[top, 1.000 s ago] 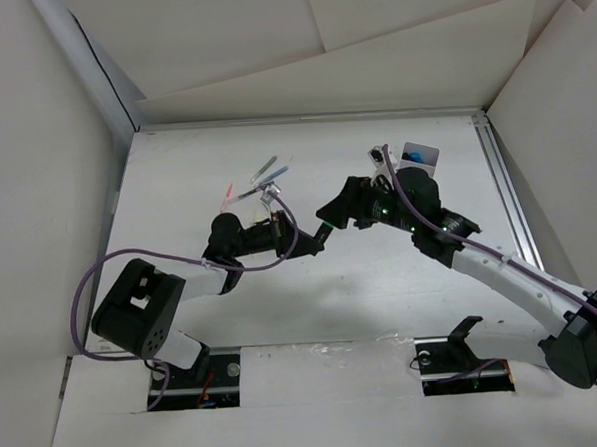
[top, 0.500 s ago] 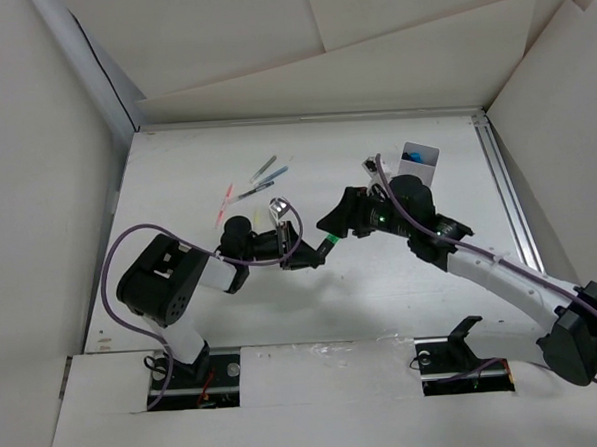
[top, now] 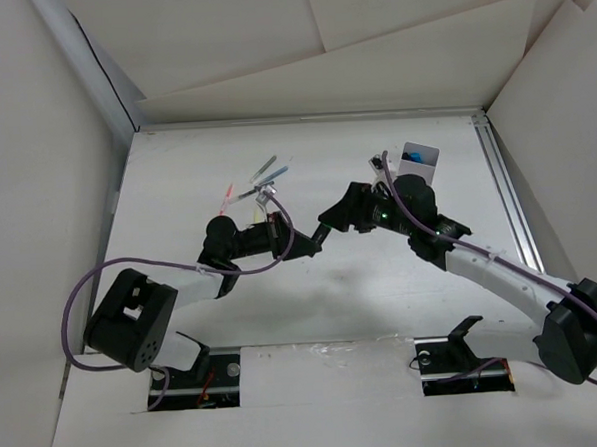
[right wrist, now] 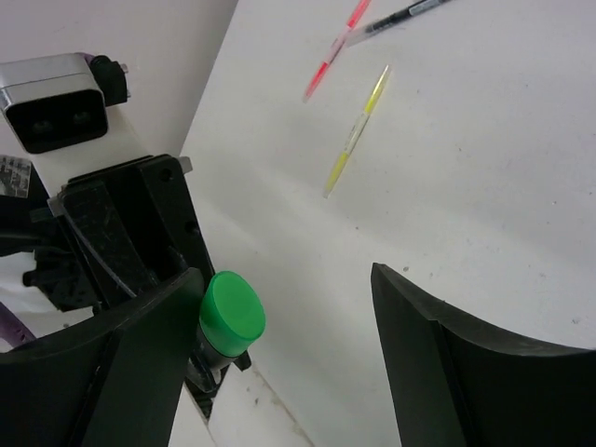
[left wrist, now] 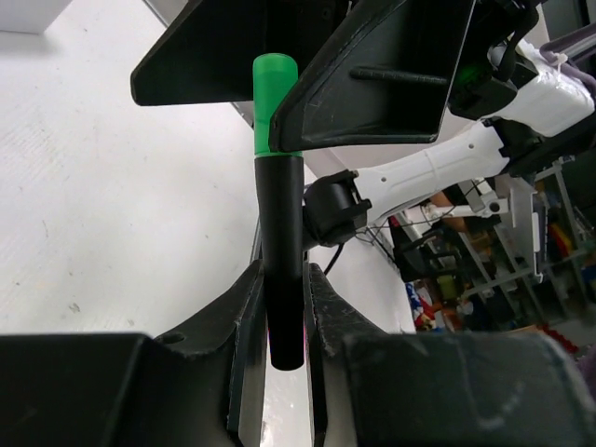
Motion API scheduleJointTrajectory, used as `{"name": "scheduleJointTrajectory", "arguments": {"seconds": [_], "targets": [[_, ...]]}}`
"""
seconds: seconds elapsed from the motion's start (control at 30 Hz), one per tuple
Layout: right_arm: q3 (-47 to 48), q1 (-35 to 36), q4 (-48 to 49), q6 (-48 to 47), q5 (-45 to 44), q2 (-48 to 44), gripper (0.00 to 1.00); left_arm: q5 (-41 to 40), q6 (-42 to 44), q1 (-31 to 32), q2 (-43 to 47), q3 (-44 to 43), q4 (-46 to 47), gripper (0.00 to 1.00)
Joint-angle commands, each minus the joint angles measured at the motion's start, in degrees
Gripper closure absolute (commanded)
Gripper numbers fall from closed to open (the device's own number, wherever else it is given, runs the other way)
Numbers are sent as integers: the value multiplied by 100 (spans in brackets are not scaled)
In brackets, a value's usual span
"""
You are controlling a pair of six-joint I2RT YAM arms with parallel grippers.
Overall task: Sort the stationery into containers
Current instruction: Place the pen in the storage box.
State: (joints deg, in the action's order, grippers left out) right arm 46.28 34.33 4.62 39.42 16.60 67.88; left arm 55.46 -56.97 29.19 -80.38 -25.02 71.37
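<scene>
Mid-table, left gripper (left wrist: pixel 284 307): fingers clamped on the black body of a green-capped highlighter (left wrist: pixel 281 233).
Right gripper (right wrist: pixel 289 358): fingers spread wide either side of the green cap; contact cannot be told.
Box (top: pixel 419 157): upper right of top view, something blue inside.
Pens (top: pixel 261 180): loose, above left gripper.
Table (top: pixel 382 289): white, ringed by pale boards (top: pixel 419 47).
</scene>
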Motion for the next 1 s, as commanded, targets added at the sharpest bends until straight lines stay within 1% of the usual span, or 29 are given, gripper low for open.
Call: {"name": "scheduleJointTrajectory", "arguments": {"seconds": [0.0,0.03,0.07,0.1,0.17,0.2,0.27,0.3,0.4,0.43,0.53,0.57,0.6,0.7,0.77,0.8,0.87,0.9,0.93,0.97], "targets": [[-128,-31,398,-48,562,-63,22,35,301,34,76,-82,1237,89],[-128,-31,486,-48,729,-64,22,87,222,34,5,-22,1508,89],[-180,-31,548,-48,731,-134,26,140,39,34,-126,-21,1633,89],[-181,-31,601,13,818,-134,32,140,-59,34,-179,-21,1773,89],[-181,-31,601,13,888,-134,36,202,-139,34,-241,-21,1976,89],[-181,-31,601,13,958,-134,41,202,-139,34,-241,-21,1977,89],[-181,-31,663,118,1029,-134,46,202,-139,34,-172,-21,1864,89],[-259,-31,793,119,1099,-134,52,141,-61,34,-119,-21,1793,89],[-313,-31,856,180,1213,-73,60,140,19,34,-66,-21,1591,88],[-313,-31,917,241,1214,-73,66,88,98,34,-66,-21,1529,87],[-365,-31,970,303,1276,-20,74,35,151,34,-13,-21,1380,84],[-366,-31,1023,303,1276,-20,78,35,151,34,-13,-21,1310,82],[-366,-31,1023,303,1276,-20,81,-17,151,34,-13,-21,1309,82],[-366,-31,1023,303,1214,-20,85,-97,396,34,66,-82,871,76],[-366,-31,1023,303,1161,-81,85,-237,468,34,180,-82,686,72],[-366,-31,1023,303,1161,-143,85,-238,537,34,180,-82,580,69],[-366,-31,1023,303,1004,-195,86,-404,730,34,346,-222,2,65],[-366,-31,1023,303,1003,-196,86,-465,966,34,400,-223,-218,63],[-366,-31,1023,303,925,-196,86,-536,1055,34,470,-223,-403,59],[-366,-31,1023,303,924,-196,86,-702,1152,34,531,-223,-718,59]]}}
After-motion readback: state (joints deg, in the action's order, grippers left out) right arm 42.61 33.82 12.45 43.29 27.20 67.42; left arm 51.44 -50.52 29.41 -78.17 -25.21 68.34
